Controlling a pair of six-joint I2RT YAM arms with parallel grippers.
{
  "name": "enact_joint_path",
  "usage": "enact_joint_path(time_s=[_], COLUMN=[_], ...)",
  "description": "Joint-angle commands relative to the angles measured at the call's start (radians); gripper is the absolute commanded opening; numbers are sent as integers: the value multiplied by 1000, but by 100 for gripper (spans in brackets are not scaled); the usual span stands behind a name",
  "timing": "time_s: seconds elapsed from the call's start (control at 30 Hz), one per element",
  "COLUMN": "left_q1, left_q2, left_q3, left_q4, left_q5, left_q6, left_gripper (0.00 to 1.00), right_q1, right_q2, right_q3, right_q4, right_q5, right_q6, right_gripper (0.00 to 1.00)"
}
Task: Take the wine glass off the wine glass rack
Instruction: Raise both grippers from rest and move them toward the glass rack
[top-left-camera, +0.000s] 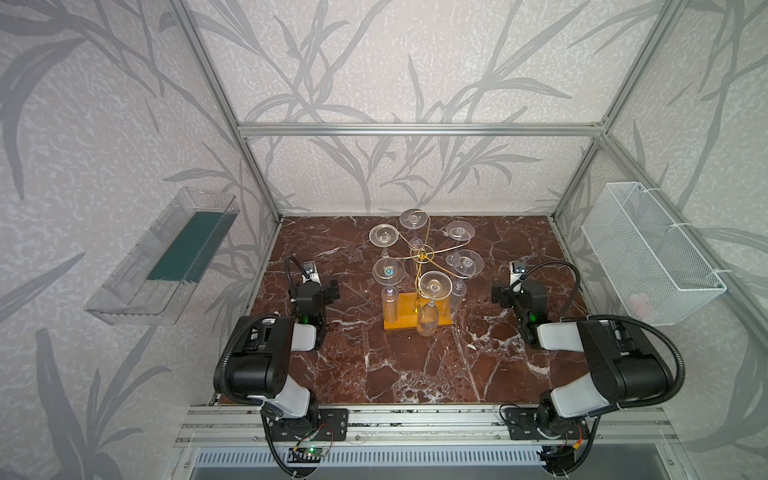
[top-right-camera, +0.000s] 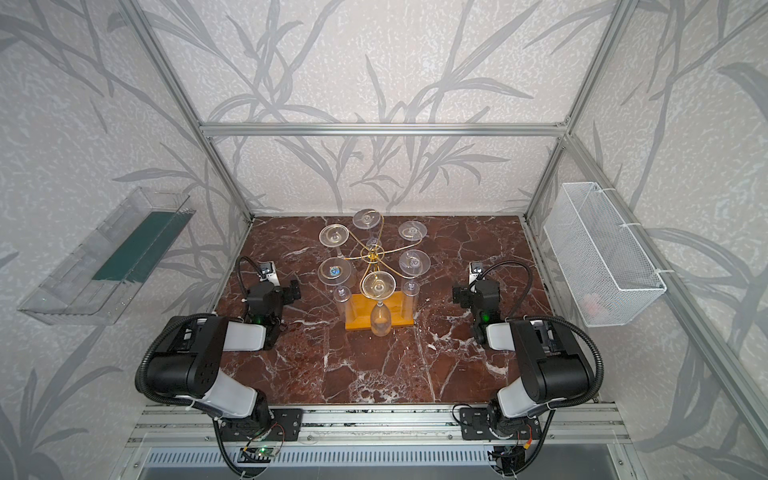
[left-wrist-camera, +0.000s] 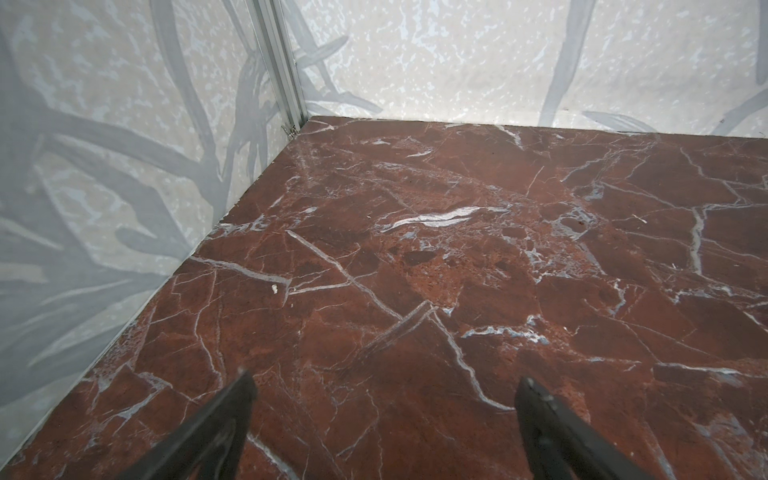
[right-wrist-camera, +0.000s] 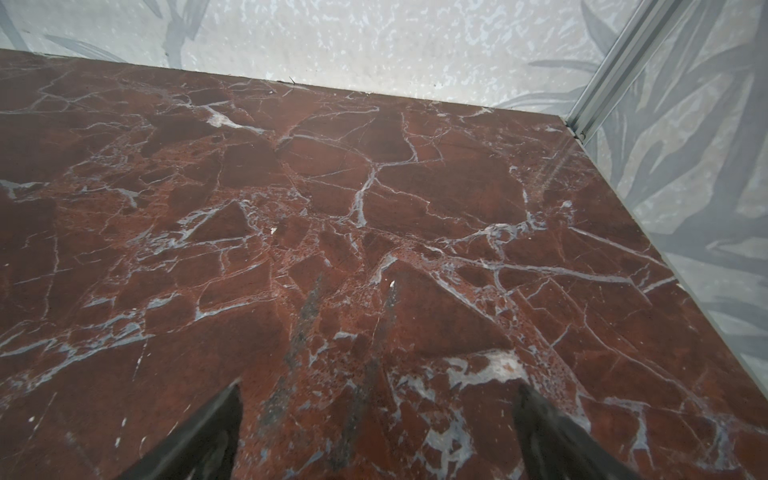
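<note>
The wine glass rack (top-left-camera: 422, 253) (top-right-camera: 372, 251), gold wire on an orange-yellow base (top-left-camera: 401, 321), stands mid-table toward the back in both top views. Several clear wine glasses hang upside down from its arms. The nearest wine glass (top-left-camera: 434, 286) (top-right-camera: 378, 285) hangs over the base's front edge. My left gripper (top-left-camera: 320, 291) (top-right-camera: 282, 291) sits low, left of the rack and apart from it. My right gripper (top-left-camera: 513, 294) (top-right-camera: 473, 293) mirrors it on the right. Both wrist views show only marble between the wide-open fingers (left-wrist-camera: 386, 378) (right-wrist-camera: 380, 387); the rack is out of those views.
The red-brown marble table (top-left-camera: 415, 365) is walled by patterned panels and aluminium posts. A clear plastic bin (top-left-camera: 162, 266) hangs on the left wall and a white wire basket (top-left-camera: 648, 253) on the right wall. An aluminium rail (top-left-camera: 415, 419) runs along the front edge.
</note>
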Motion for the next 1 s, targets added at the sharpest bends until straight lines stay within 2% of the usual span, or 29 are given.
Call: enact_joint_path(time_s=[0.0,0.1,0.2,0.27,0.37,0.43,0.57,0.67,0.83,0.97], left_q1=[3,4,3,4,4,3,4,3,2,2], left_q2=[-29,-104,-260,-394,-566,-651,-782,-827,-834,-830], left_q3=[23,40,60,89,192,263,359,428,534,562], left_q4=[-19,-109,-268,-411,-728,-899,-1083,-1175,-1321,-1291], left_q5=[-8,11,12,17,39,79,184,279,380,531], left_q6=[0,11,-11,-69,-163,-201,-293,-375,-457,-555], left_gripper=[99,99,99,99,99,99,99,96,92,92], right_q1=[1,1,1,3,0,-1,-1,-2,-2,-2], right_q2=[8,8,-19,-112,-296,-399,-592,-690,-718,-743], right_q3=[19,19,4,27,127,192,262,350,515,555], right_q4=[38,39,79,-55,-432,-597,-771,-941,-1219,-1280], right_q5=[11,10,17,7,-31,-66,-95,-99,-157,-243], right_q6=[-12,-11,-20,-16,21,49,122,167,225,274], right_gripper=[99,99,99,99,99,99,99,99,99,99])
